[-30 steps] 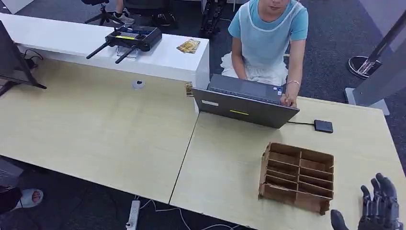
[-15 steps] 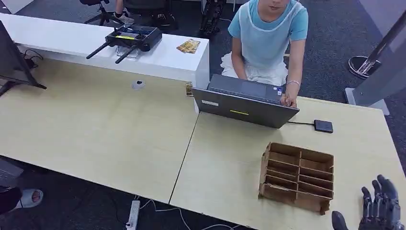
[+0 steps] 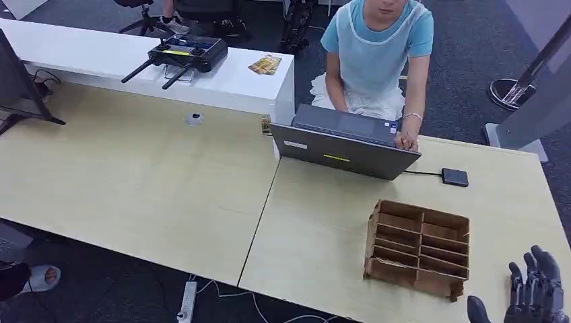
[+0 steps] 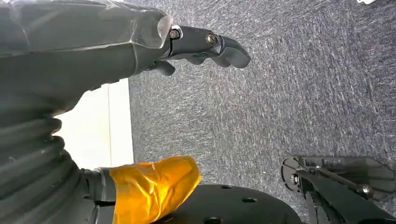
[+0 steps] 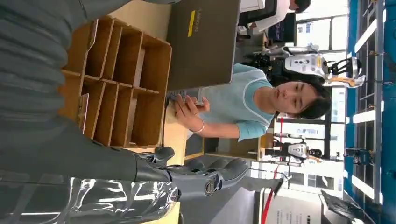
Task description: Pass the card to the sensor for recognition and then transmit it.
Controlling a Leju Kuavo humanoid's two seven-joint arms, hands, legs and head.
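A small black reader (image 3: 455,177) on a cable lies on the light wood desk (image 3: 323,229), right of the laptop (image 3: 343,153). A brown divided box (image 3: 404,274) stands near the desk's front right; its compartments look empty in the head view. My right hand (image 3: 533,291) hovers just right of the box at the desk's front corner, fingers spread, holding nothing. In the right wrist view the same hand (image 5: 196,176) lies beside the box (image 5: 122,46). My left hand (image 4: 201,44) hangs over grey carpet with nothing in it. A yellow stack of cards (image 3: 264,64) lies on the far white counter.
A person (image 3: 377,54) sits behind the laptop with one hand at its right edge. A black controller with antennas (image 3: 185,52) rests on the white counter (image 3: 222,84). A dark monitor (image 3: 17,87) stands at far left. A power strip (image 3: 186,301) lies on the floor below.
My right hand has sunk very slightly toward the desk's front corner. Nothing else has moved.
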